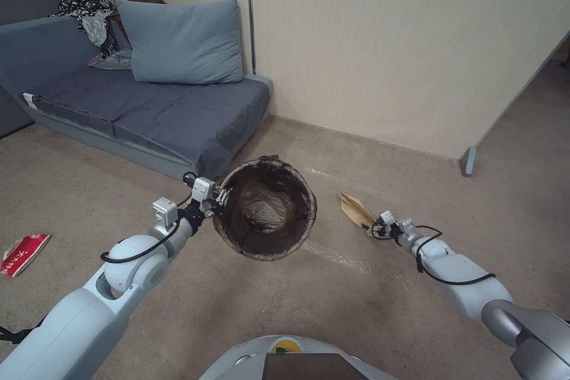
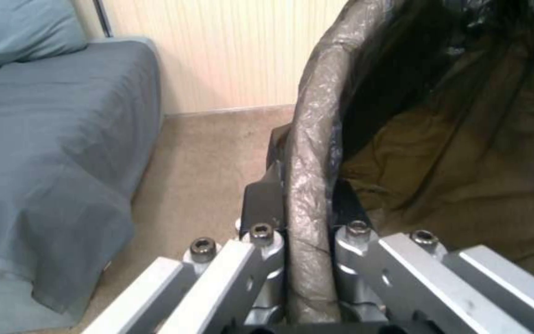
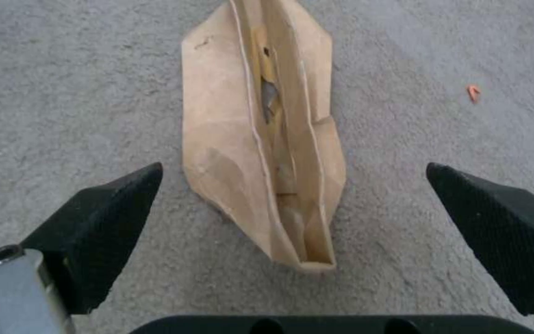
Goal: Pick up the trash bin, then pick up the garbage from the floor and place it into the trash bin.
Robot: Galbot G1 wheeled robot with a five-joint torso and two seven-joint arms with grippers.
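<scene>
Above the tan paper bag (image 3: 261, 139), right hand (image 3: 295, 204) spread wide

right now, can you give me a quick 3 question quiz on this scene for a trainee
1. True or false: the left gripper is shut on the rim of the trash bin.
2. What lies between the open fingers of the right gripper?
   A. red packet  B. tan paper bag  C. pillow
3. Fill in: the red-and-white packet lies on the ____.

Key: 1 true; 2 B, the tan paper bag; 3 carpet.
</scene>
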